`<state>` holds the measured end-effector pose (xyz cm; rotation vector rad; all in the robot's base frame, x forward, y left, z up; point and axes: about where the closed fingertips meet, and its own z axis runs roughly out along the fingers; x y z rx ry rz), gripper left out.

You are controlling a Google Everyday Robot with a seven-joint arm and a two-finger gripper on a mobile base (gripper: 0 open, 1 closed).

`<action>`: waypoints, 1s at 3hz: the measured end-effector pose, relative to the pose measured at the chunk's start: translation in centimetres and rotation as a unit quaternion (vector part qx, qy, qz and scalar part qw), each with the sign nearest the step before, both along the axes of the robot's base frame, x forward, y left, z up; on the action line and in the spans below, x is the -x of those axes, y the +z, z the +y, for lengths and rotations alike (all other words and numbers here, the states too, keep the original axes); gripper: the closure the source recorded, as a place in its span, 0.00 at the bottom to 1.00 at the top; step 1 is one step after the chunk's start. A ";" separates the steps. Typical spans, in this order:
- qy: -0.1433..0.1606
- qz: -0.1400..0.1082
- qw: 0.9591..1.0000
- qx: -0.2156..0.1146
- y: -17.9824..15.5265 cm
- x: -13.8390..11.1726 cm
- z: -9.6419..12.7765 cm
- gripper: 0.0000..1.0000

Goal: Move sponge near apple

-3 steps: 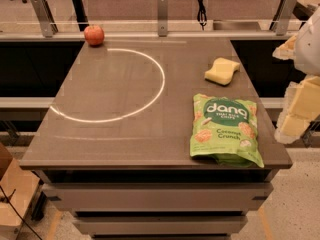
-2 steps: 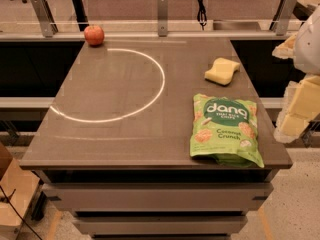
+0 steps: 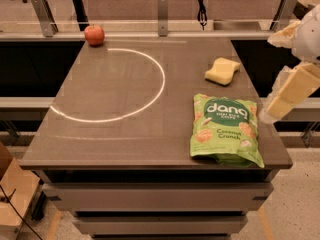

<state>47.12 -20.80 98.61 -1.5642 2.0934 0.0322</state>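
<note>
Camera view shows the pincer (image 3: 270,78) at the 3 o'clock side of the scene, hanging in the air off the right edge of the desk (image 3: 115,144) and touching nothing. Its two cream-yellow fingers (image 3: 292,91) stand apart, one above the other, with only dark background showing in the gap between them. The lower one slants down toward the desk's right edge, and its tip ends just beside that edge without resting on it.

At about 2 o'clock on the desk lies the sponge (image 3: 222,71), a small pale yellow block with pinched-in sides, flat on the top and clear of everything else. Just toward 6 o'clock from it lies a green snack bag (image 3: 226,130), flat and face up. It fills the 4 to 5 o'clock corner, and its lower edge reaches the front rim. The sponge and bag are near each other but apart.

A thin white ring (image 3: 163,81) curves across the middle and 9 o'clock part of the desk, with nothing lying on it.

The apple (image 3: 94,35), red and shiny, sits upright at 11 o'clock, at the far left corner just outside the ring, well apart from the sponge.

Behind the desk, at 12 o'clock, runs a rail with upright metal posts (image 3: 162,11).
</note>
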 end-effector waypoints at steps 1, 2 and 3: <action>-0.014 -0.019 0.999 -0.042 0.3 -2.6 -0.3 0.00; -0.033 -0.025 0.996 -0.077 -0.1 -5.9 -1.2 0.00; -0.033 -0.025 0.996 -0.077 -0.1 -5.9 -1.2 0.00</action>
